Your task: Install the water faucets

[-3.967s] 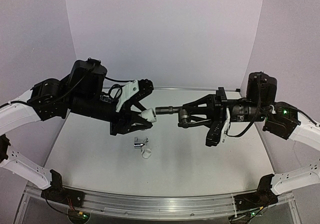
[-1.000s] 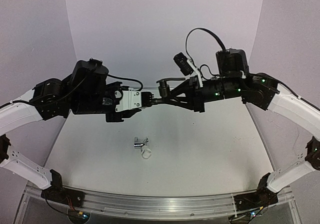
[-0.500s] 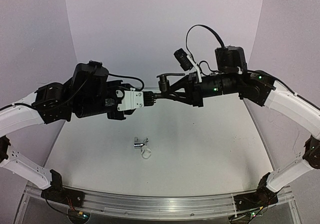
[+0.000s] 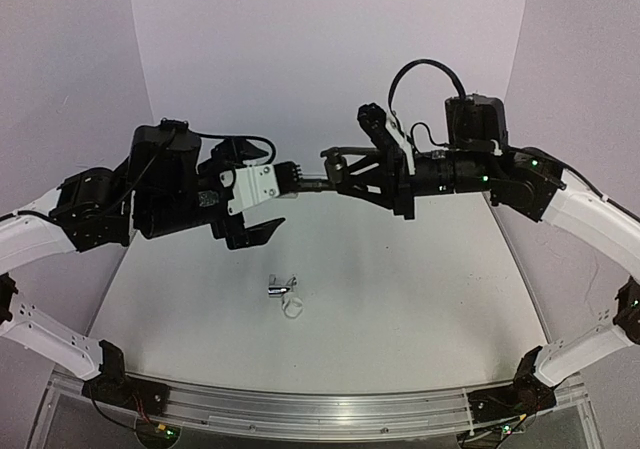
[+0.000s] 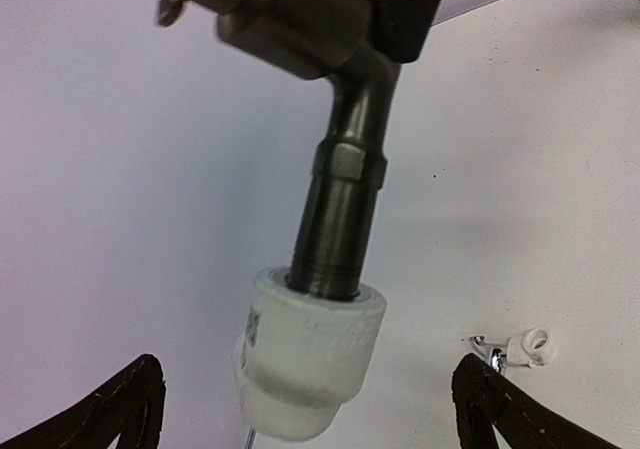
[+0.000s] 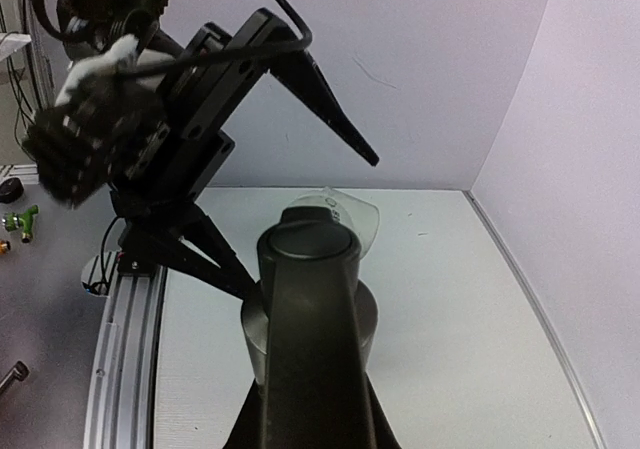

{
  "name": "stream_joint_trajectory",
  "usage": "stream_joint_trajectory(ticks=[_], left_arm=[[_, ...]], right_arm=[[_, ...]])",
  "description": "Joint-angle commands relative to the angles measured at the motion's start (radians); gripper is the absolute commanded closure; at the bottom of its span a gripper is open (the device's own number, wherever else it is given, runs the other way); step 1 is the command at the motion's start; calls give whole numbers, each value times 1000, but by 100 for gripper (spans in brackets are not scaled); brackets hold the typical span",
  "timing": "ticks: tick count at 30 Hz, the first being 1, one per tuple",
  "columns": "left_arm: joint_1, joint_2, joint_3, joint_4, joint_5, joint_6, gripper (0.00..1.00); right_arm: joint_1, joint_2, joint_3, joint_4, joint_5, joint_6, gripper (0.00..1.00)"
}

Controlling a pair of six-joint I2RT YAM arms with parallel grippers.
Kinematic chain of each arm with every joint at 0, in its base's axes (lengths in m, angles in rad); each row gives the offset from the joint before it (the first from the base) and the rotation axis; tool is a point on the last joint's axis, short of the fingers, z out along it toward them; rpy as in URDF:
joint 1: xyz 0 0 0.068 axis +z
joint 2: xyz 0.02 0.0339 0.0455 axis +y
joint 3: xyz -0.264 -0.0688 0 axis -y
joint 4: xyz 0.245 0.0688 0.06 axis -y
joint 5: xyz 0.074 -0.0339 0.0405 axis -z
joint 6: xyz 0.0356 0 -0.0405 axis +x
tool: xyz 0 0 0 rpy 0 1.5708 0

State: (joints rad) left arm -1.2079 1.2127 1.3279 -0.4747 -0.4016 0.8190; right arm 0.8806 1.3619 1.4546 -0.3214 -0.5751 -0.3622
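Note:
The matte black water faucet (image 5: 345, 199) hangs in mid-air above the table, its lever (image 6: 310, 319) towards the right wrist camera. My right gripper (image 4: 365, 174) is shut on its body. A white elbow fitting (image 5: 310, 359) sits on its threaded stem. My left gripper (image 5: 310, 389) is open around this fitting, with both fingers well apart from it. In the top view the left gripper (image 4: 288, 197) faces the faucet (image 4: 335, 159). The chrome faucet (image 4: 280, 286) lies on the table, a white elbow fitting on its end.
White walls close the table (image 4: 420, 309) at the back and both sides. An aluminium rail (image 4: 300, 404) runs along the near edge. In the right wrist view the left arm's open fingers (image 6: 330, 119) spread just beyond the faucet.
My left gripper has opened and let go of the white fitting, which stays on the black faucet's stem. The right arm has shifted slightly right with the faucet.

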Motion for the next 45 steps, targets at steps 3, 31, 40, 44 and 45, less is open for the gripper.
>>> stream_joint_trajectory(ticks=[3,31,40,44,45], left_arm=[[0,-44,171,-189,-121,-446,0],[456,233,313,-6,1444,-1601,13],[457,284,348,9,1451,-1608,25],[457,282,330,34,1464,-1615,35],[456,281,326,41,1469,-1619,37]], right_arm=[[4,-103,-72,171,164,-197,100],[4,-290,-334,484,89,-643,100],[4,-243,-298,491,7,-632,100],[4,-223,-284,492,6,-626,100],[4,-219,-280,492,8,-623,100]])
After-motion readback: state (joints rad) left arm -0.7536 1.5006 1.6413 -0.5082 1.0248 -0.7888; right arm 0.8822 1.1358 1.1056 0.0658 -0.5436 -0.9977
